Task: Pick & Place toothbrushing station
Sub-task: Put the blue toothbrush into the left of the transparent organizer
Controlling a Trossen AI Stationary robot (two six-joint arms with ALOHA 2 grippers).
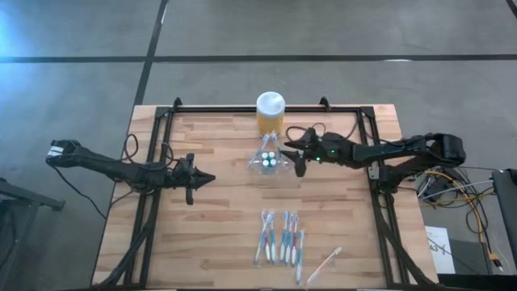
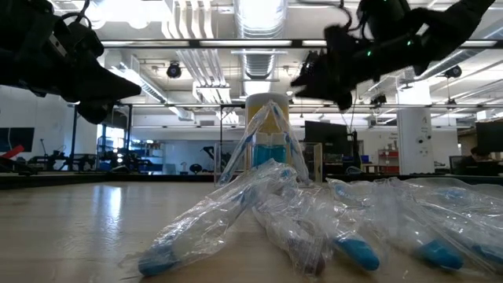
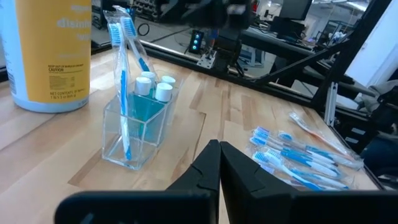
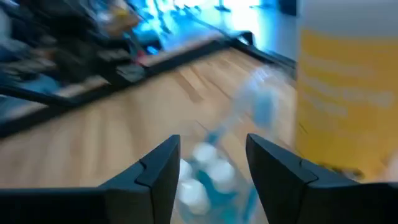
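Observation:
The toothbrushing station point(image 1: 269, 159), a small clear plastic holder, stands upright on its base on the wooden table, just in front of the yellow jar point(image 1: 271, 113). In the left wrist view the station point(image 3: 138, 127) holds two wrapped toothbrushes point(image 3: 124, 56) leaning against its rim, and small white-capped bottles point(image 3: 155, 84). My right gripper point(image 1: 292, 153) hovers open just right of and above the station; the white caps point(image 4: 205, 177) show below its fingers. My left gripper point(image 1: 212, 177) waits shut, left of the station and clear of it.
Several wrapped blue toothbrushes point(image 1: 279, 238) lie side by side near the table's front edge, with one orange one point(image 1: 325, 263) to their right. A black metal frame point(image 1: 242, 111) runs along the table's far edge and sides.

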